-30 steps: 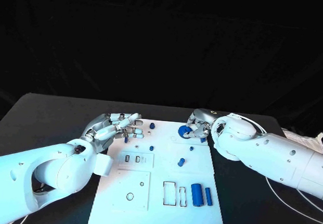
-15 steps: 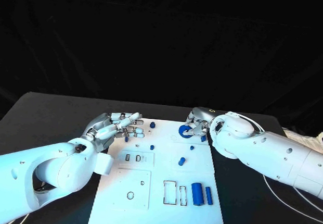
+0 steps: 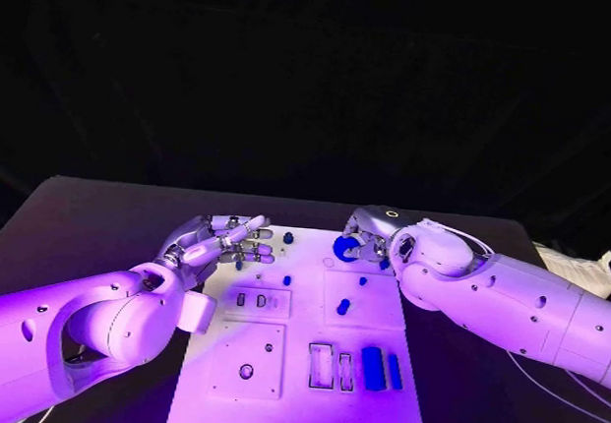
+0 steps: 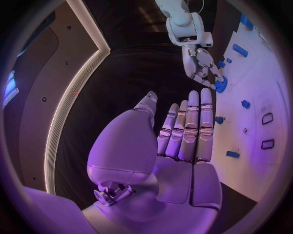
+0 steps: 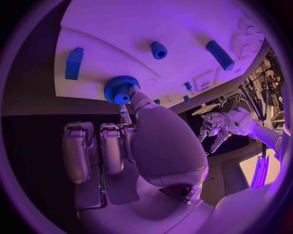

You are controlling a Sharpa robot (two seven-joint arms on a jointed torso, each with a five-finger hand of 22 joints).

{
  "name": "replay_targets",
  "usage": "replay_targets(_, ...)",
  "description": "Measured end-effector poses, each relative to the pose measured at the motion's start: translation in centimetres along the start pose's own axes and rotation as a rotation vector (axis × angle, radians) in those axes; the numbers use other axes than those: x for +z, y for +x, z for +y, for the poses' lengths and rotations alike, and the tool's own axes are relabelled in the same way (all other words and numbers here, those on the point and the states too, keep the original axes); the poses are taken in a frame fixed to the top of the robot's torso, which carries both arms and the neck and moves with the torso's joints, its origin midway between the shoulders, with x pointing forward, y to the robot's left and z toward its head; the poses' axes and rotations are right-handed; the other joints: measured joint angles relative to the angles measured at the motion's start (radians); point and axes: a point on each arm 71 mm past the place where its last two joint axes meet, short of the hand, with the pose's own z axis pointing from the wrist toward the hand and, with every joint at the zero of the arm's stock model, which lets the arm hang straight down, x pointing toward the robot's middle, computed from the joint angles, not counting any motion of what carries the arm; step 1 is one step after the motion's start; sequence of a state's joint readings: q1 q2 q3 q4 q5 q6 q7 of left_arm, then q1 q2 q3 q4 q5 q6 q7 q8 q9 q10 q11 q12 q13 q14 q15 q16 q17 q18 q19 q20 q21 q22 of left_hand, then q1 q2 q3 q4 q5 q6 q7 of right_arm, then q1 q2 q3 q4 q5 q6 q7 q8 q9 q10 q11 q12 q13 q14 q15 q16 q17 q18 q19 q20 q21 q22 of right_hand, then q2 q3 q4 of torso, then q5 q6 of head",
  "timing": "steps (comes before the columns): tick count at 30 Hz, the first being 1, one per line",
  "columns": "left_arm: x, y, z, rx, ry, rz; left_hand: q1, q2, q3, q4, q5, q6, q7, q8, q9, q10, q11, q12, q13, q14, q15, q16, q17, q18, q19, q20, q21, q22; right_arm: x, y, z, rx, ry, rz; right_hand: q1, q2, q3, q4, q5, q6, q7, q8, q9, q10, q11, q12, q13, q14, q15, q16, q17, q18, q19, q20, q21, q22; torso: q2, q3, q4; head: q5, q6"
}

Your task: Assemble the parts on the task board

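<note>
Right robot hand (image 3: 370,238) sits at the far right corner of the white flat plastic task board (image 3: 290,408), fingertips (image 5: 125,103) pinching a round blue toothed gear-like part (image 5: 121,88) with a raised hub. Gear is held in the fingers at that corner, not seated on a peg; whether it touches the board surface or is lifted, cannot tell. Judged step: placing or turning this gear into its spot. To do it well: keep the gear flat to the board, press straight down through the hub, avoid dragging it off the far edge, since the board rim is just beside it.

Left robot hand (image 3: 222,241) hovers over the board's far left edge, released, fingers extended and close together, grasping nothing. Better kept clear of the right hand's work.

Outward on the board: a small blue block (image 5: 74,63) near the gear, a short blue round peg (image 5: 158,49) further in, a blue elongated capsule-shaped piece (image 5: 219,54) toward the board's centre. At the near right of the board a thick blue cylinder (image 3: 372,367) lies beside a thinner blue bar (image 3: 395,371), next to outlined rectangular slots (image 3: 321,365). Other recesses: round hole (image 3: 247,371) near left.

Parts look like smooth matte plastic; the gear's ridged rim gives grip. The board is rigid, smooth, lying on a black matte bench (image 3: 92,214). Most parts still loose, task early.
</note>
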State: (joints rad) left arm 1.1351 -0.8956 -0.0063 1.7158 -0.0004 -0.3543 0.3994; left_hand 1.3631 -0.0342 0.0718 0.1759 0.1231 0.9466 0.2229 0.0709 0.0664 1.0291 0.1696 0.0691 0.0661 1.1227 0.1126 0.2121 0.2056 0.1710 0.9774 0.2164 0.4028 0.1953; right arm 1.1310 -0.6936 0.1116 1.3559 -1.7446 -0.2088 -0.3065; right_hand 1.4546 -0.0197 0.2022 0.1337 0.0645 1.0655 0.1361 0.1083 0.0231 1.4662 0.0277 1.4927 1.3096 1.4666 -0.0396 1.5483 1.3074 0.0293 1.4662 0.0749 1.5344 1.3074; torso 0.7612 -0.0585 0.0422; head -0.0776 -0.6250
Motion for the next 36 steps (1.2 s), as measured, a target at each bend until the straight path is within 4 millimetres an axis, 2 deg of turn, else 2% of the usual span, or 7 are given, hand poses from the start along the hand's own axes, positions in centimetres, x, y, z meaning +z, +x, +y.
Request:
replay_targets(8,0.0,0.0,0.0,0.003,0.000,0.005,0.004,0.004,0.000,-0.005,0.000,0.000,0.000,0.000,0.000,0.000,0.000,0.000,0.000,0.000,0.000,0.000,0.000,0.000,0.000,0.000,0.000,0.001,-0.2,-0.4,2.5,0.017,-0.056,-0.048,-0.005,-0.002,0.008,-0.003,0.013,0.000,0.000,0.000,0.000,0.000,0.000,0.000,0.000,0.000,0.000,0.000,0.000,0.000,0.000,0.000,0.000,0.000,0.000,-0.0006,0.0012,0.001,0.000)
replay_targets(22,0.1,0.2,0.0,0.004,-0.001,0.011,0.004,0.004,0.000,-0.005,0.000,0.000,0.000,0.000,0.000,0.000,0.000,0.000,0.000,-0.003,0.003,0.000,0.001,0.000,0.000,0.000,0.000,0.001,1.1,-0.4,8.2,0.061,-0.154,-0.084,-0.024,-0.003,0.015,-0.004,0.019,0.001,0.000,0.000,0.000,0.000,0.000,0.000,-0.001,0.000,0.000,0.003,0.001,0.000,0.000,0.000,0.006,0.001,0.001,-0.0012,0.0040,0.009,0.000)
replay_targets(36,0.1,0.3,0.0,0.005,0.000,0.014,0.004,0.004,0.000,-0.005,0.000,0.000,0.000,0.000,0.000,0.000,0.000,0.000,0.000,-0.004,0.003,0.000,0.001,0.000,0.000,0.000,0.000,0.001,2.3,0.9,10.5,0.060,-0.180,-0.064,-0.033,-0.012,0.023,-0.006,0.023,0.001,0.000,0.000,0.000,0.000,0.000,-0.002,-0.001,0.000,0.000,0.003,0.000,0.000,0.000,0.000,0.006,0.001,0.002,-0.0001,0.0024,0.016,-0.005)
